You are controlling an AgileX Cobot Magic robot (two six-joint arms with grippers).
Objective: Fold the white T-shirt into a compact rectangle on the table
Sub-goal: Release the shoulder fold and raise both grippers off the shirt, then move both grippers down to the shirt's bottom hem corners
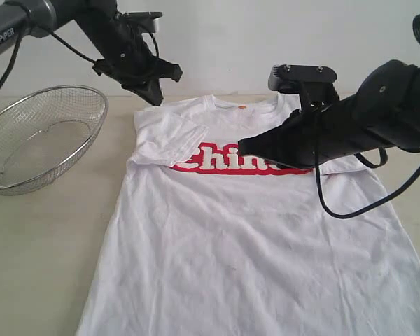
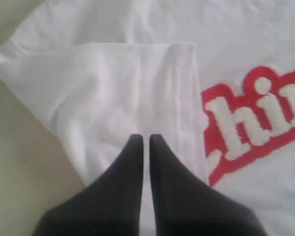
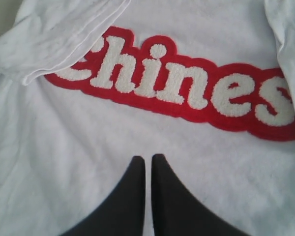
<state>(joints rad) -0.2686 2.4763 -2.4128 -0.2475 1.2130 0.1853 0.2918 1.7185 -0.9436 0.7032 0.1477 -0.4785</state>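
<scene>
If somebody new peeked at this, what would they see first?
Probably the big white T-shirt spread across the table, with a bright red band of letters on its chest. Next, two black hands, both shut: the right hand low over that band, the left hand above the sleeve folded inward. A wire basket sits beside the shirt, near the left hand.

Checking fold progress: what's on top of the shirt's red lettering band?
A folded-in sleeve overlaps the start of the red band; another white fold covers its end, hiding the last letter.
</scene>
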